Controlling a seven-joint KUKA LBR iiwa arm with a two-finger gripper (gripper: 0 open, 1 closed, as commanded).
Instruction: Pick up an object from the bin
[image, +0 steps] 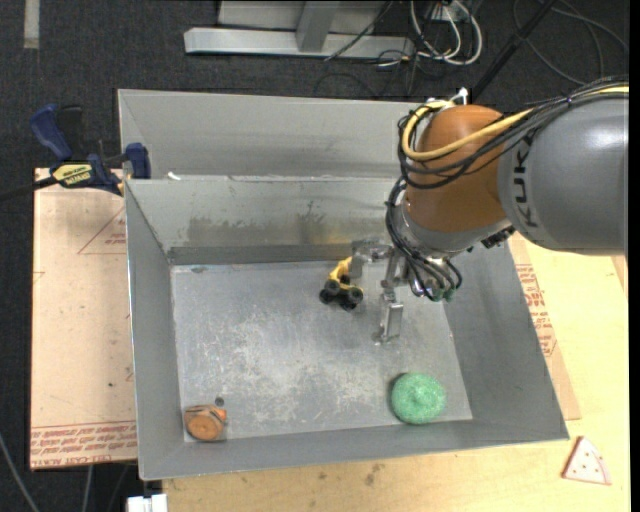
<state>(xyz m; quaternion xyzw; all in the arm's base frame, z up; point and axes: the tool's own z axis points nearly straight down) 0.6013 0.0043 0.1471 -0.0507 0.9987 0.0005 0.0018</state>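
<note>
While the gripper (390, 312) hangs beside a yellow-and-black toy (343, 284) — grip state unreadable — a green ball (417, 397) lies near.

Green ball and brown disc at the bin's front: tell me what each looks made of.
Green ball: probably foam or scouring fibre, matte, rough fuzzy outline. Brown disc: perhaps wood or cork, dull orange-brown face without glare; too small to be sure.

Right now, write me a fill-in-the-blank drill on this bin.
The bin holds ____ loose things. The fuzzy ball by the near wall is ____. Nearest the tool is the toy vehicle, black and ____. The brown disc lies in the view's near-____ corner.
Missing: three; green; yellow; left.
</note>
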